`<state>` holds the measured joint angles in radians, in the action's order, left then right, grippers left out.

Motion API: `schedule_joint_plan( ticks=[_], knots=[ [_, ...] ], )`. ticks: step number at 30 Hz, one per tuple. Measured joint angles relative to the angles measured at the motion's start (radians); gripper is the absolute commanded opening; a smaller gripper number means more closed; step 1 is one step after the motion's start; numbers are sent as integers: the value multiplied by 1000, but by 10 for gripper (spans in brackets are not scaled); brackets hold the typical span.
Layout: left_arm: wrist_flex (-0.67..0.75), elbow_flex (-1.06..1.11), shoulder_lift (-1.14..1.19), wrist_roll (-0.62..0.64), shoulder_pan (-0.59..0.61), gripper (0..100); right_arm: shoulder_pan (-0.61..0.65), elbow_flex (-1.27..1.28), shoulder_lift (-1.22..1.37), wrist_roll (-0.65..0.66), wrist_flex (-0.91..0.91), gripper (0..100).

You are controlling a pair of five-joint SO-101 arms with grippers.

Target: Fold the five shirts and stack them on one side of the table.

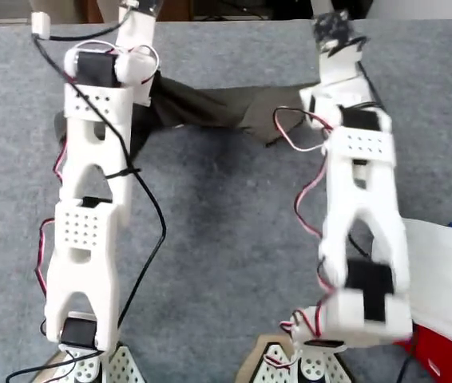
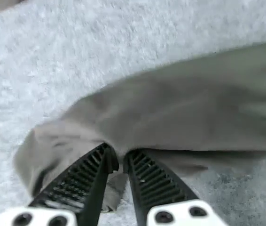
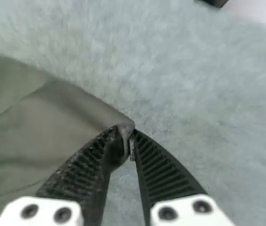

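In the high view the olive shirt (image 1: 226, 108) lies across the upper middle of the frame, a dark band running between the two arms on the grey surface (image 1: 226, 239). Each arm is stretched toward the far edge, one at either end of the cloth.

The left end effector (image 2: 116, 157) is closed on the olive shirt. Its ribbed fingers (image 2: 88, 176) pinch a bunched edge, and the fabric spreads away from them in a broad sheet. The right end effector (image 3: 126, 136) is also closed on it, nipping a single corner right at its tips, with the rest of the cloth trailing off to one side.

Gripping opposite ends looks deliberate. With the garment held at two well-separated points, the arms can pull it taut and level, so it settles flat instead of in a heap. A flat, smooth layer is what a clean fold needs. The band looks narrow and creased in the middle, so I judge that the shirt is not yet spread out or folded.

At the lower right of the high view a white shirt (image 1: 450, 271) rests beside the right arm, with a red shirt (image 1: 442, 355) just below it at the frame's corner. Kept to that side, they probably mark where the stack is gathering, which leaves the middle of the surface free for working the olive one.
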<state>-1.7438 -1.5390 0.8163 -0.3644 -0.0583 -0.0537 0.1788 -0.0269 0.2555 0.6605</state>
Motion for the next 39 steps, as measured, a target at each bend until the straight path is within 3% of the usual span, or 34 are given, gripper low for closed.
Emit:
schedule_joint_plan(
  ticks=[6, 13, 20, 26, 30, 33, 39],
  knots=[
    [-8, 153, -230, 0, 32, 18, 71, -2, -325, 52, 153, 4],
    [-8, 664, -663, 2, -28, 19, 81, -31, -652, 57, 345, 4],
    [-8, 1198, -1235, 0, -147, 19, 83, -245, -948, 81, 580, 4],
    [-8, 1590, -1731, 0, -206, 19, 83, -543, -1014, 89, 776, 5],
    [-8, 1726, -1993, 0, -207, 19, 83, -694, -1016, 117, 825, 5],
    [-8, 1741, -2096, 0, -209, 19, 83, -715, -1017, 137, 825, 5],
    [0, 1892, -2071, 0, -210, 19, 97, -603, -962, 141, 724, 4]
  ],
)
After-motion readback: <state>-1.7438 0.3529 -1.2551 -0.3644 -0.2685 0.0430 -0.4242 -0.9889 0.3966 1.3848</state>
